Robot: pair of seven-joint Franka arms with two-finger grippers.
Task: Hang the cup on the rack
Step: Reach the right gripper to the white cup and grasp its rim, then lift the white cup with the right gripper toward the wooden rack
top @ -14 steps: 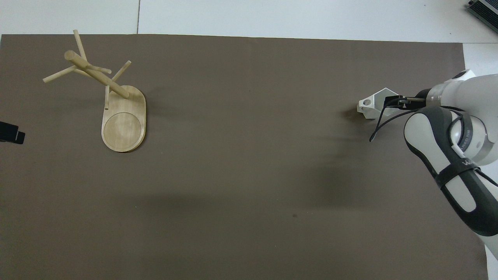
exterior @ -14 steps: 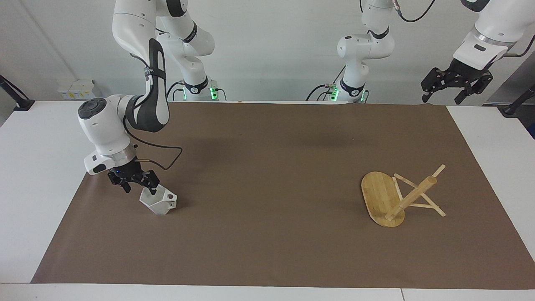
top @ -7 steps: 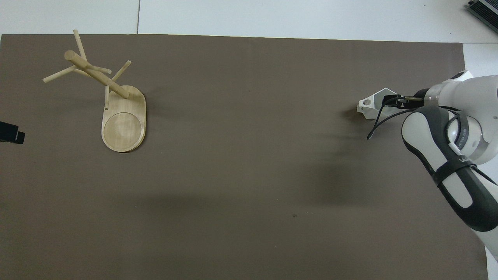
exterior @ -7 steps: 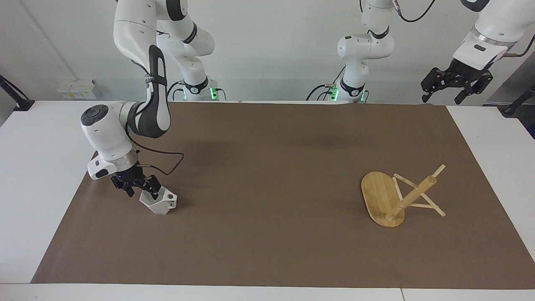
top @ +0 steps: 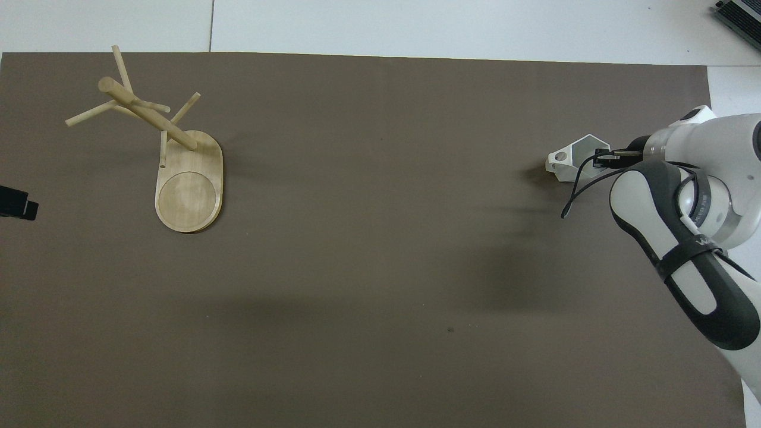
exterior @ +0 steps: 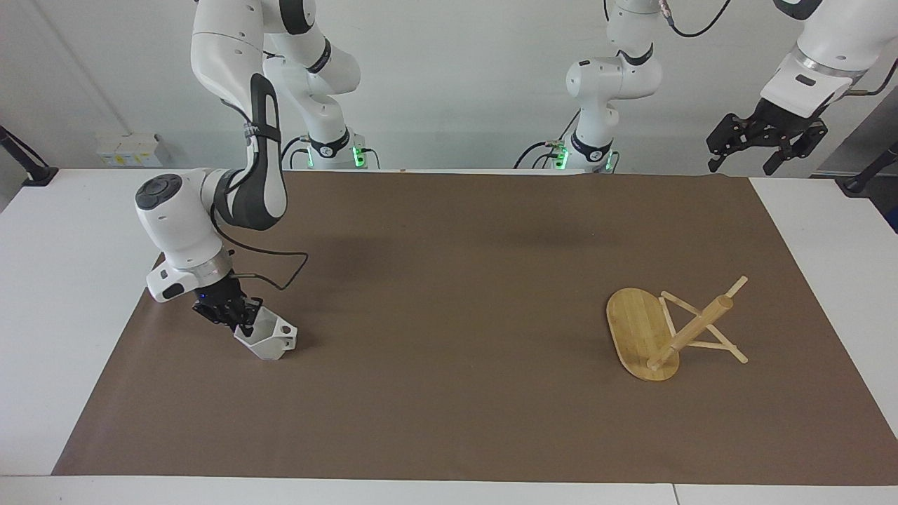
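The white faceted cup [exterior: 270, 339] sits on the brown mat near the right arm's end of the table, its holed end pointing toward the middle. It also shows in the overhead view [top: 572, 160]. My right gripper [exterior: 243, 324] is down at the cup, its fingers closed on the cup's wall at the rim, as the overhead view [top: 597, 158] also shows. The bamboo rack [exterior: 642, 330] is near the left arm's end and stands upright, its post [exterior: 691, 333] rising and its pegs up off the mat. It also shows in the overhead view [top: 190, 184]. My left gripper [exterior: 742, 167] waits open, raised off the mat's end.
The brown mat [exterior: 449, 294] covers most of the white table. The left gripper's tip [top: 15, 202] shows at the overhead view's edge, beside the rack.
My right gripper's fingers, spread astride the cup's rim a second ago, have lowered slightly and closed on the wall. The cup and rack have not moved. The left arm is still.
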